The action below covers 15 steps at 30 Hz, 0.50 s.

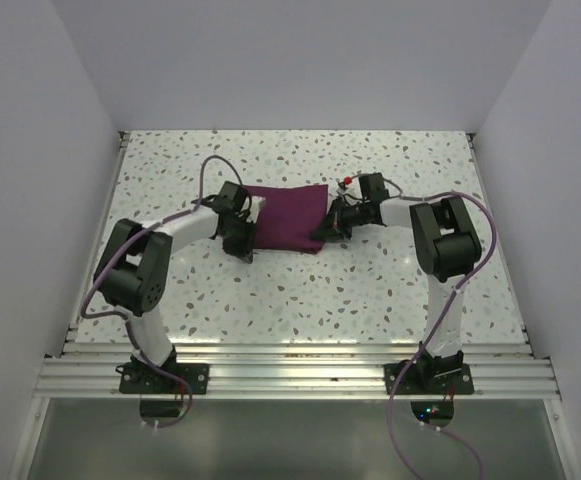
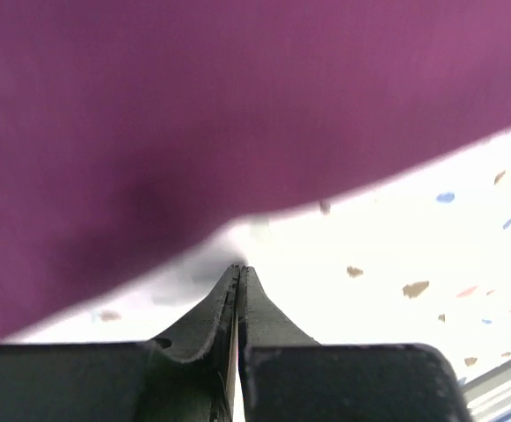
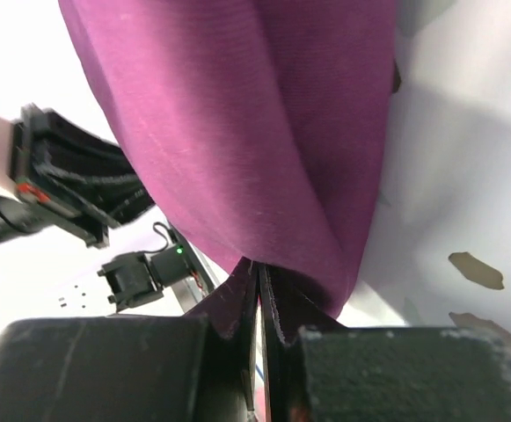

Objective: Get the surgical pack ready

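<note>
At the ends of the surgical pack [image 1: 288, 215], I am seemingly folding: right gripper [image 3: 257, 268] pinching fabric, left gripper [image 2: 240, 271] closed empty, probably needing a fresh grasp.

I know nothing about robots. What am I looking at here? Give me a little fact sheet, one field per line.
cloth: the surgical pack, a deep purple-maroon fabric, folded, lying between the two arms
surface: white speckled table
left claw: shut, at the cloth's left edge, its tips just short of the fabric with nothing visibly pinched
right claw: shut on the cloth's right edge, with fabric gathered into its tips
arms: both reach inward toward the cloth from opposite sides
</note>
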Each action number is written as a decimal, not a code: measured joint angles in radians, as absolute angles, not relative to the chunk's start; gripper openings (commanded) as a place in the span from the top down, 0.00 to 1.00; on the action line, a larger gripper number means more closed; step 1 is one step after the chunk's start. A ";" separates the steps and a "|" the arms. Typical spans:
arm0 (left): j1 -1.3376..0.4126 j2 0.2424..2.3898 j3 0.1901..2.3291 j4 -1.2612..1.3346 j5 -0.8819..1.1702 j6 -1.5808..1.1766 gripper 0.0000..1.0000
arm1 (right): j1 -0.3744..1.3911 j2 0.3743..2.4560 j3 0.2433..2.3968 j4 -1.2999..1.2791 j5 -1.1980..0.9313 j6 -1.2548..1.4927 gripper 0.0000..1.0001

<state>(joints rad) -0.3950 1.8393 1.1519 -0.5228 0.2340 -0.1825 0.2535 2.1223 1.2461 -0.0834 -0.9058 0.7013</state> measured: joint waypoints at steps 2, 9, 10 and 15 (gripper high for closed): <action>-0.395 1.792 1.090 -0.518 0.241 -0.196 0.93 | 0.255 2.122 1.268 -0.122 -0.899 0.680 0.95; -0.395 1.547 0.938 -0.530 0.262 -0.246 0.89 | 0.264 2.070 1.298 -0.221 -0.891 0.632 0.94; -0.395 1.511 0.931 -0.534 0.262 -0.252 0.89 | 0.267 2.059 1.298 -0.226 -0.891 0.627 0.94; -0.395 1.392 0.906 -0.532 0.262 -0.296 0.84 | 0.272 2.049 1.295 -0.231 -0.896 0.610 0.95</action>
